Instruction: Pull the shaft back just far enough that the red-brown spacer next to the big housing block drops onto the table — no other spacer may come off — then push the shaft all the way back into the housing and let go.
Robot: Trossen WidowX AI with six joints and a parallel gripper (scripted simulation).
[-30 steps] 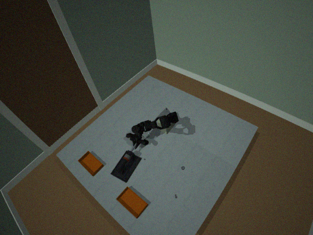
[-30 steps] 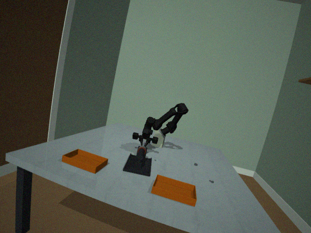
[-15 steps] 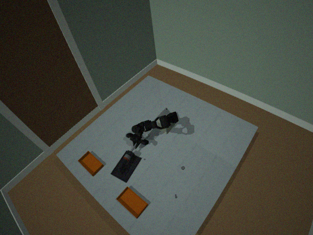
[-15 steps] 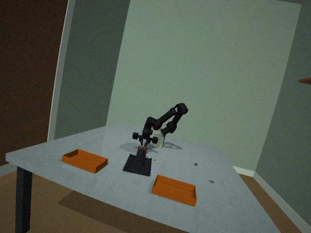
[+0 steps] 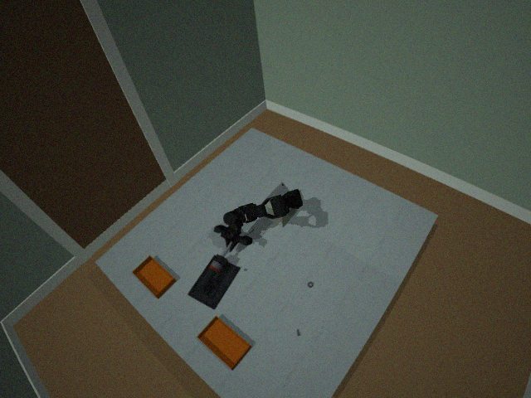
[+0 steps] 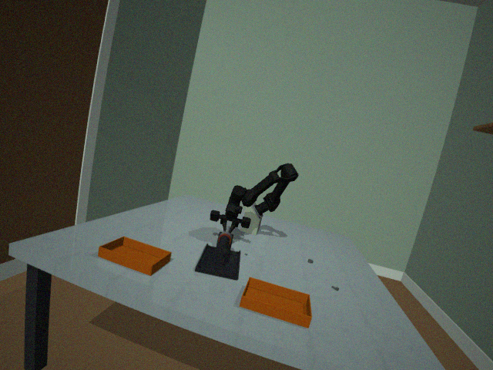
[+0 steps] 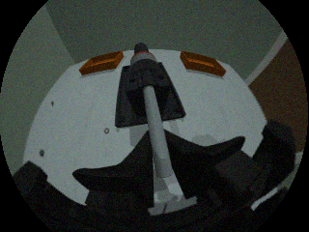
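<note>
My gripper (image 5: 231, 247) (image 6: 227, 232) (image 7: 154, 131) is shut on the pale grey shaft (image 7: 154, 113), outside the black fixture (image 5: 221, 290) (image 6: 210, 267) (image 7: 125, 113). The shaft runs from the fingers into the fixture's near support. The red-brown spacer (image 5: 212, 269) (image 6: 226, 235) shows as a thin arc in the wrist view, up in the fixture against the dark housing block (image 6: 223, 249) (image 7: 141, 46). A light grey spacer (image 5: 217, 264) (image 7: 144, 59) sits beside it on the gripper side. The shaft's inner end is hidden, as are any other spacers.
Two orange trays (image 5: 154, 277) (image 5: 225, 342) (image 6: 135, 255) (image 6: 275, 302) (image 7: 102, 63) (image 7: 203, 63) stand on either side beyond the fixture. A small ring (image 5: 310, 284) (image 6: 310, 260), a short grey piece (image 5: 298, 332) (image 6: 335, 287) and a tiny round part (image 5: 245, 269) (image 6: 246, 253) (image 7: 106, 130) lie on the table.
</note>
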